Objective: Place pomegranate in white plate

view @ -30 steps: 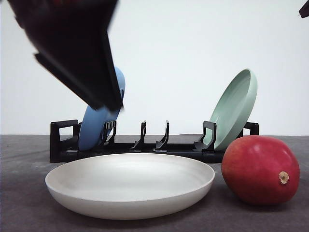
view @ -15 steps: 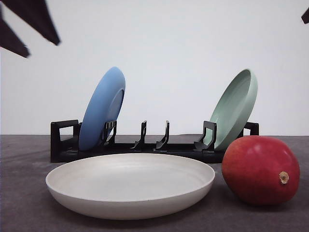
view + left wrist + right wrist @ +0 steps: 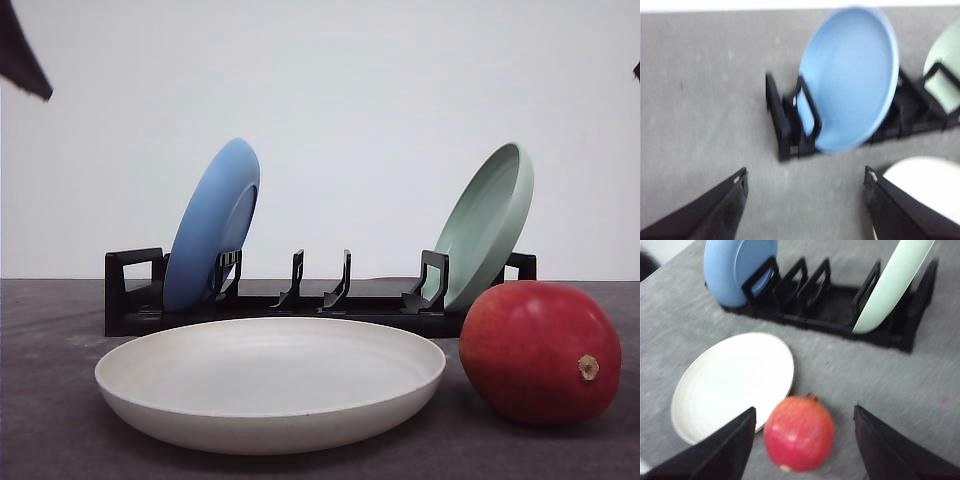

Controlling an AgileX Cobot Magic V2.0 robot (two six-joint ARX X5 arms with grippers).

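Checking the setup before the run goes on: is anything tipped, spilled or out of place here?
Nothing stands out. The blue plate and green plate lean in the black rack as racked plates do. The white plate sits flat and empty, with the pomegranate intact on the table beside it.

The pomegranate [image 3: 540, 352] looked smooth and glossy; the white plate [image 3: 270, 383] was matte, the table [image 3: 50, 420] dull grey and faintly mottled.

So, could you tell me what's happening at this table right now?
Nothing is being held yet. The pomegranate sits on the table just right of the empty white plate. The right hand is open above the fruit, and the left hand is open in the air left of the rack with the blue plate.
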